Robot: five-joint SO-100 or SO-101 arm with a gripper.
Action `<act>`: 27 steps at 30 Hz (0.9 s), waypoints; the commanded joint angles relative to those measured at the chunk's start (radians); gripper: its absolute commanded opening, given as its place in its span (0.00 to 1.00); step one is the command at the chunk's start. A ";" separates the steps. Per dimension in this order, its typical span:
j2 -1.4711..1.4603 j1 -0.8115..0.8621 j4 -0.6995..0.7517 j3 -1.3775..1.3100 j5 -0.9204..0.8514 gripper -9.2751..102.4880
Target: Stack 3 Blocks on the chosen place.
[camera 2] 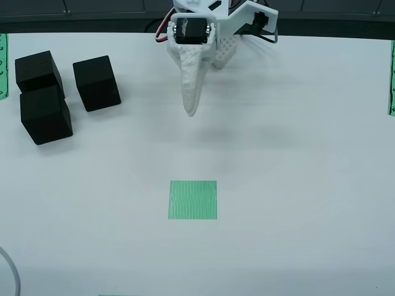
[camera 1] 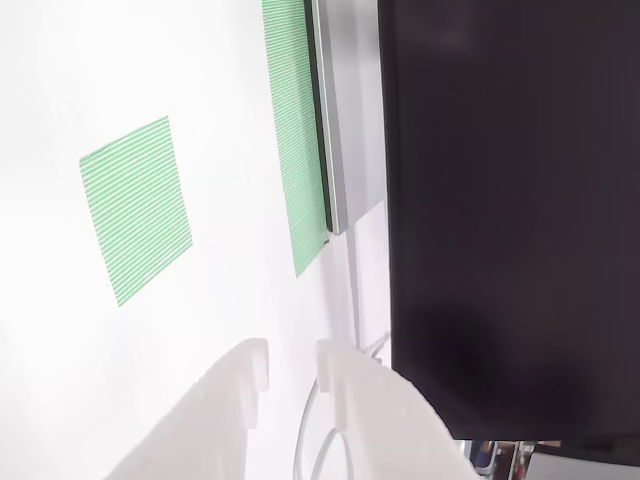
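Blocks (camera 2: 95, 82) clustered top left from above, green patch (camera 2: 193, 200) bare, hand (camera 1: 292, 372) narrowly parted, its base cut off

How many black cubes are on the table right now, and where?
3, all at the left of the view from above: one at the far left, one touching it just below, one apart to their right. The green square is bare. None seems hidden.

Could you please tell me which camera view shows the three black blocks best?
The view from above: all three blocks sit unobstructed at its upper left. The view riding on the gripper faces the green patch instead.
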 commanded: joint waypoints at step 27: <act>-1.391 0.500 0.709 -1.410 -0.776 0.09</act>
